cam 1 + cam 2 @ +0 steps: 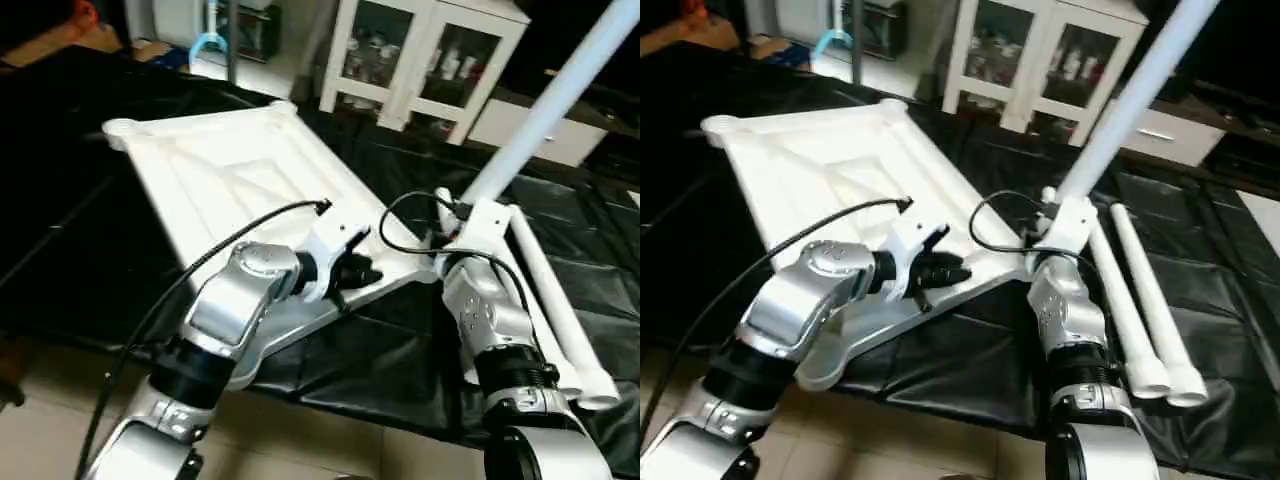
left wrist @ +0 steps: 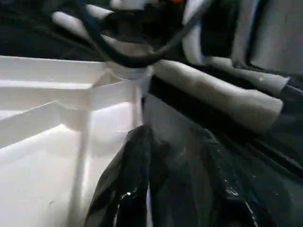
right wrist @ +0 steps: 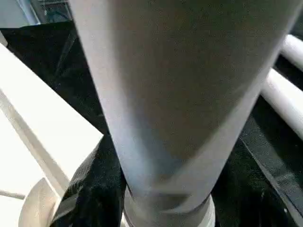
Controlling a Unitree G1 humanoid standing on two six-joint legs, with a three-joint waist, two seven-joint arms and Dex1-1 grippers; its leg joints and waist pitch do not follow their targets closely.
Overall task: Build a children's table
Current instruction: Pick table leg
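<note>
The white tabletop (image 1: 220,170) lies underside up on the black-covered surface, its ribs showing. At its near right corner socket (image 1: 1048,196) a long white leg (image 1: 545,105) rises, tilted up and to the right. My right gripper (image 1: 455,215) is shut on the leg's lower end, just above the socket; the right wrist view looks down the leg (image 3: 170,94) to where its foot meets the socket. My left gripper (image 1: 360,272) is at the tabletop's near rim, left of that corner. The left wrist view has the rim wall (image 2: 113,99) close by.
Two more white legs (image 1: 550,290) lie side by side on the black cover to the right of my right arm, ends near the front edge. A white glass-door cabinet (image 1: 420,60) stands behind the table. The floor shows below the front edge.
</note>
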